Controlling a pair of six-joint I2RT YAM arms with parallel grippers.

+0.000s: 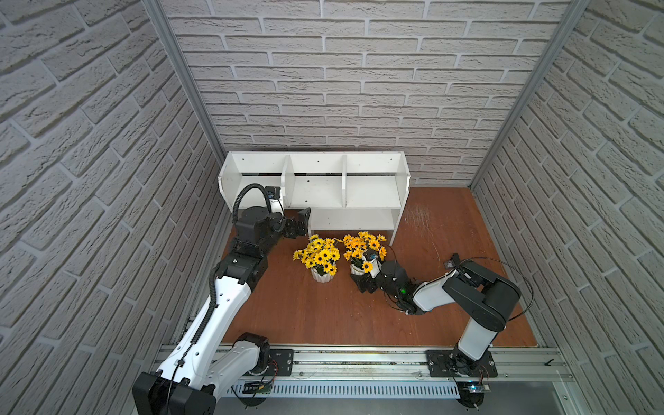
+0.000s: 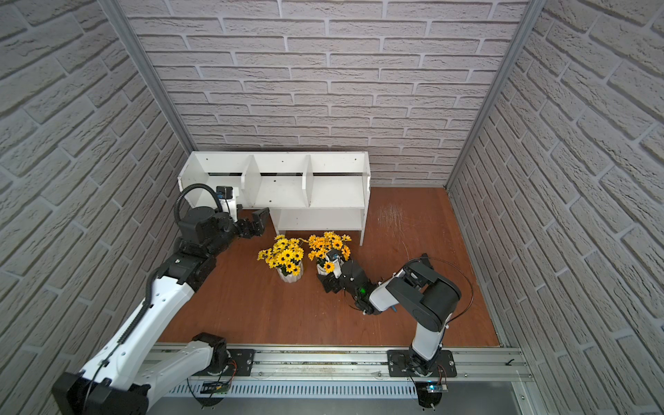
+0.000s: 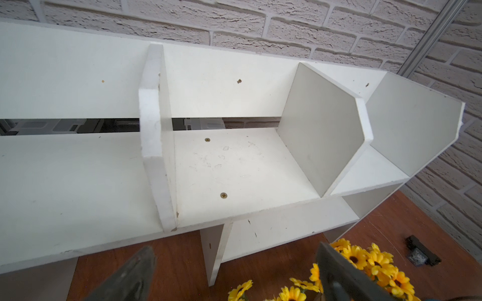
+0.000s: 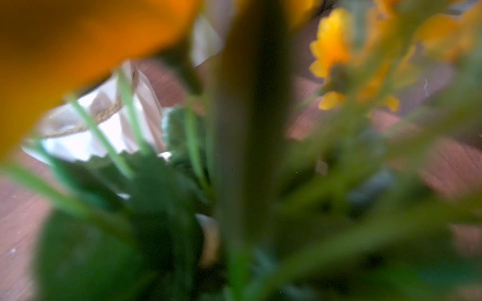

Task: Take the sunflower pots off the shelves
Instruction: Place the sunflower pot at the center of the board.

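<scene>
White right arm (image 1: pixel 431 294) low, pincer (image 1: pixel 363 282) beside pot (image 1: pixel 356 269).

Top views overhead; left wrist faces shelves (image 3: pixel 234 169)

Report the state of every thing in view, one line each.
Shelves: upright, all compartments empty.
Pot nearer the left arm: upright on the table, untouched.
Other pot: upright on the table.
Left gripper: open, empty.
Right gripper: at that pot's base, open or shut unclear.
</scene>
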